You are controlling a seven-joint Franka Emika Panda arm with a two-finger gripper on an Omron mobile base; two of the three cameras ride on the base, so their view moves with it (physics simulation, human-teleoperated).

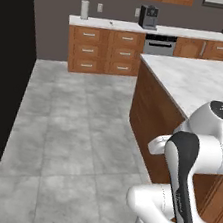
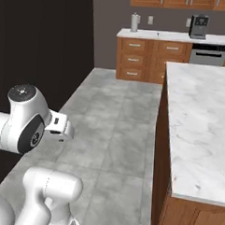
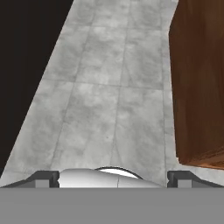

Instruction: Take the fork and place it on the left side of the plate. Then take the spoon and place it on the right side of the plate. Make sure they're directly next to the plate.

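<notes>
Landmark for this entry: the island counter (image 1: 199,81), marble-topped with wooden sides.

Left of the island, both base views show a dark wall and then open grey tiled floor (image 1: 65,127). The arm is folded close to the base at the island's near corner, its wrist turned toward the floor on the island's left. In the hand view the gripper (image 3: 113,178) looks down at tiles, with the island's wooden side (image 3: 197,83) along the right edge. The two fingertips (image 3: 43,178) sit far apart at the bottom corners of that view, so the jaws stand wide open with nothing between them.

Beyond the island, against the back wall, runs a second counter (image 1: 146,28) carrying a paper-towel roll (image 1: 85,9) and a coffee machine (image 1: 149,17), with a dishwasher front (image 1: 160,45) below.

On the island top itself, the stretch of marble in the right base view (image 2: 203,119) is bare. The fork, spoon and plate cannot be located from these frames — presumably they lie farther along the island or elsewhere in the kitchen.

Step in hand, as judged: still the approach, ahead of the first pick — nothing is held and no cutlery has been placed.

Next move calls for: bringing the base and arm round until the plate and fork are seen, then lifting the open gripper above the island top and lining it across the fork's thin handle.
</notes>
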